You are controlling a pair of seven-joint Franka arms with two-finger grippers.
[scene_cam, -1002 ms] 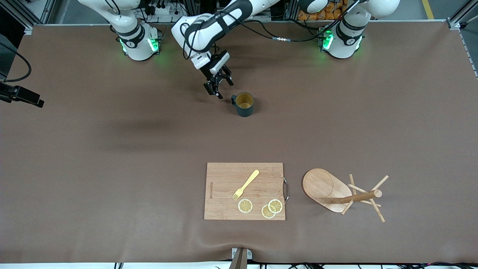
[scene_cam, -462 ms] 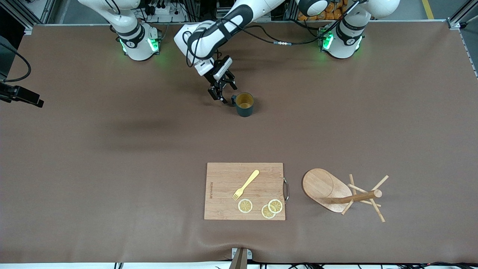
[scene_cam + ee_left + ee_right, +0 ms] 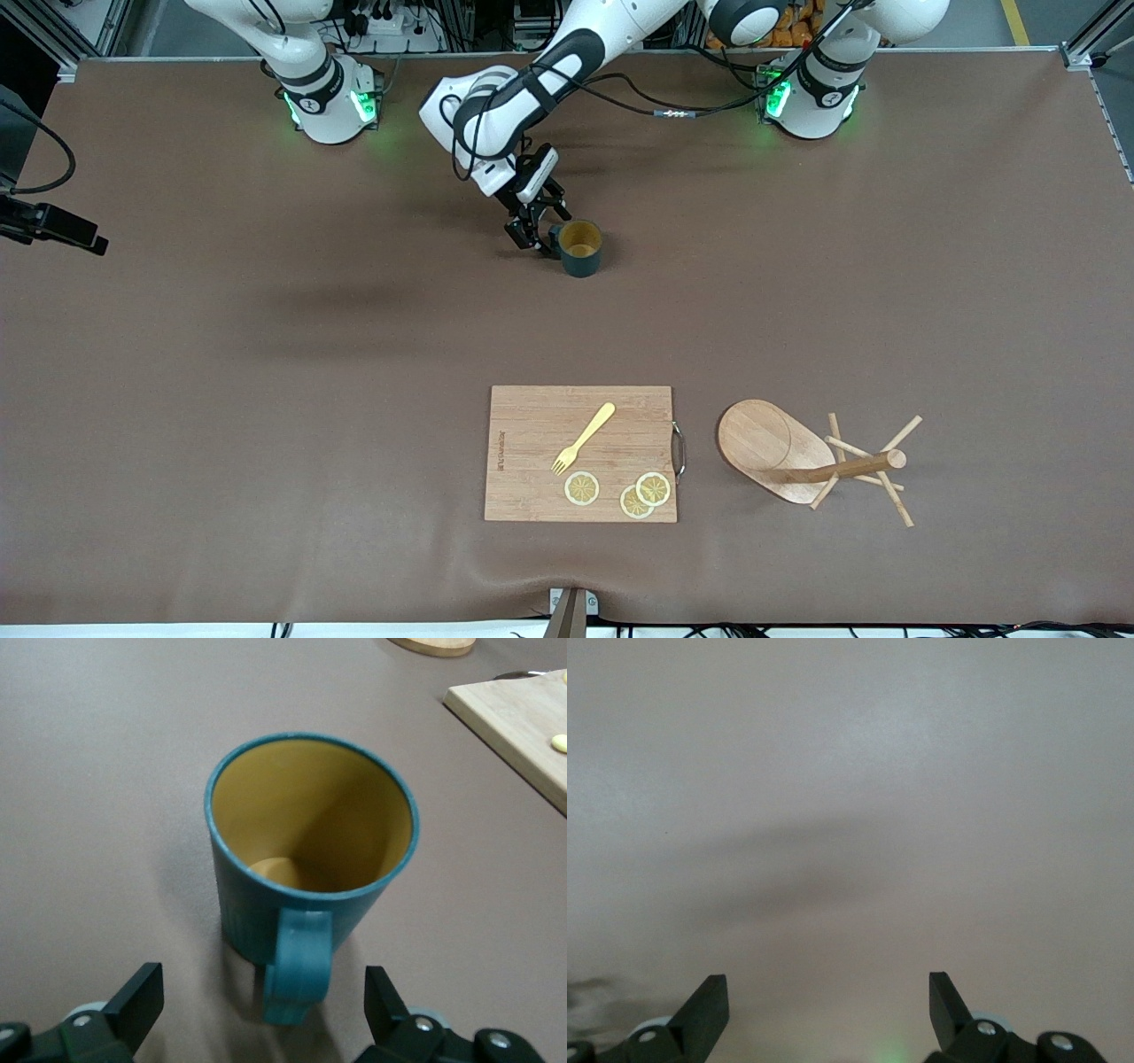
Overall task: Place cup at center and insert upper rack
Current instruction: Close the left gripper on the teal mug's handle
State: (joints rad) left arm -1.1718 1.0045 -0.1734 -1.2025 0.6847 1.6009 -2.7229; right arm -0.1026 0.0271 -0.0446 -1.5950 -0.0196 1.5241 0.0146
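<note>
1. Both arms have glossy white shells with black joint bands.
2. Green lights glow on each round base.
3. Black cables run along the left arm.
4. Black fingers carry silver screws.

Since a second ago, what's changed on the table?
The left gripper came down and in toward the cup; its open jaws now straddle the handle without gripping it. The cup, rack and board did not move. The right gripper waits, open.
</note>
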